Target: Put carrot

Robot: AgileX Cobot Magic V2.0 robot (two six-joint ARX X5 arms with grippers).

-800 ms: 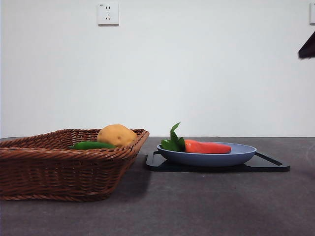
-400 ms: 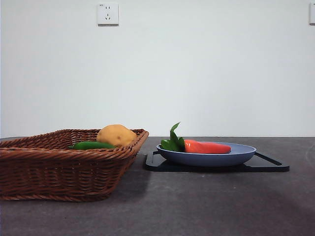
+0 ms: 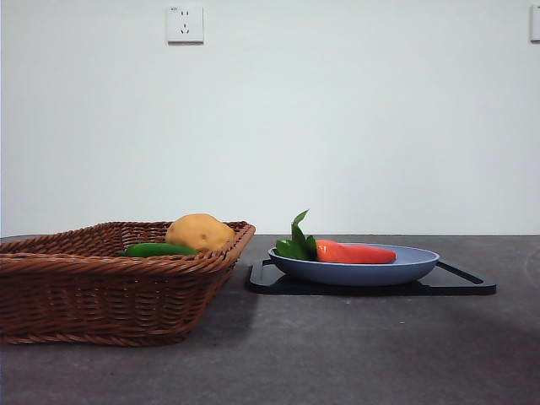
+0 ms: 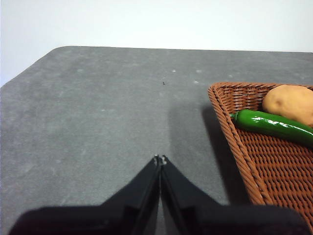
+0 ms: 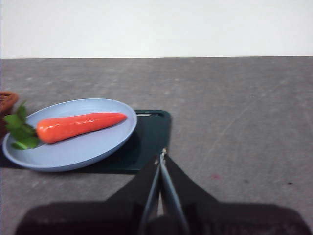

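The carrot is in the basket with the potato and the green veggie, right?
Not quite. The carrot lies on the blue plate, beside the basket, as the front view shows. The potato and the green veggie are in the basket.

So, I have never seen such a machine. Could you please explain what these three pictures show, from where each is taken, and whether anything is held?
It is a robot with two arms at a grey table. One picture looks level across the table from a low camera; the other two come from cameras on each arm's wrist. The black wedge at the bottom is that arm's tool: the left tool and the right tool, both shut and holding nothing. A wicker basket holds a potato and a green vegetable. Beside it, the carrot lies on a blue plate, which rests on a black tray.
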